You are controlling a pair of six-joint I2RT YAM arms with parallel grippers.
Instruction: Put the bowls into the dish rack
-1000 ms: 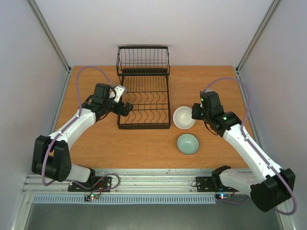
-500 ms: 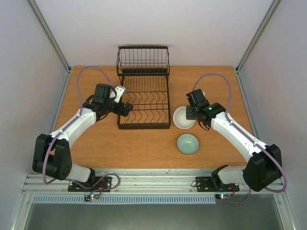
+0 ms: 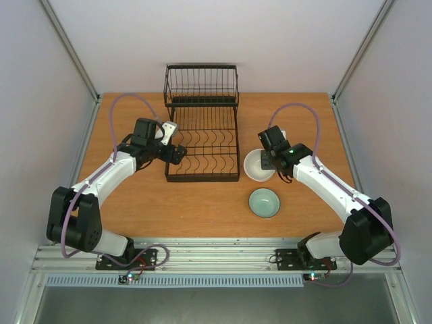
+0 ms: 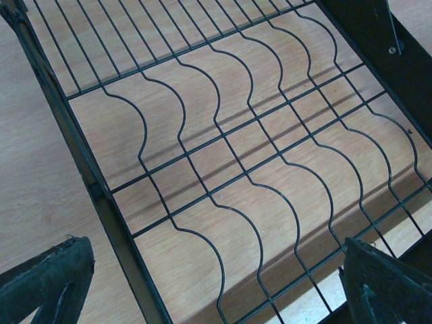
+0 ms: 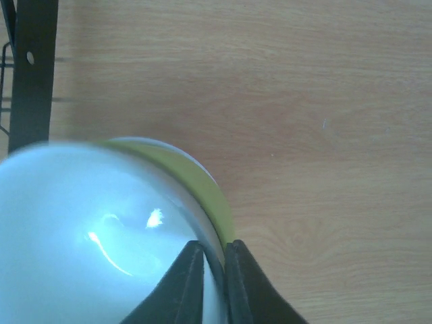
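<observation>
Over to the light wooden table [image 3: 135, 202], and at 12 o'clock, sitting square, the black wire rectangular dish rack [image 3: 202, 178]: taller basket section at the far end, rows of curved prongs running toward the near edge. At the rack's 9 o'clock side, close to the near corner, the left gripper [image 3: 177, 154], hanging over the prongs with fingers [image 4: 47, 287] spread as wide as can be, only wire and wood grain showing between them in the left wrist view. Across now to 3 o'clock of the rack, just beside its near right corner but apart from it: the plain white round ceramic bowl [image 3: 253, 167], upright on the table. And right on its 3 o'clock rim, the right gripper [image 5: 214, 244], fingers [image 5: 183, 287] drawn in close, one inside the wall and one outside, pinching that rim. Peeking out from under the white bowl in the right wrist view, a yellow-green ceramic bowl [image 5: 209, 196], seemingly nested beneath, though hard to say from here whether caught in the same pinch. Down at 6 o'clock of the white bowl, near but not touching, the pale teal round ceramic bowl [image 3: 264, 202], upright on the wood, well apart from the rack.
</observation>
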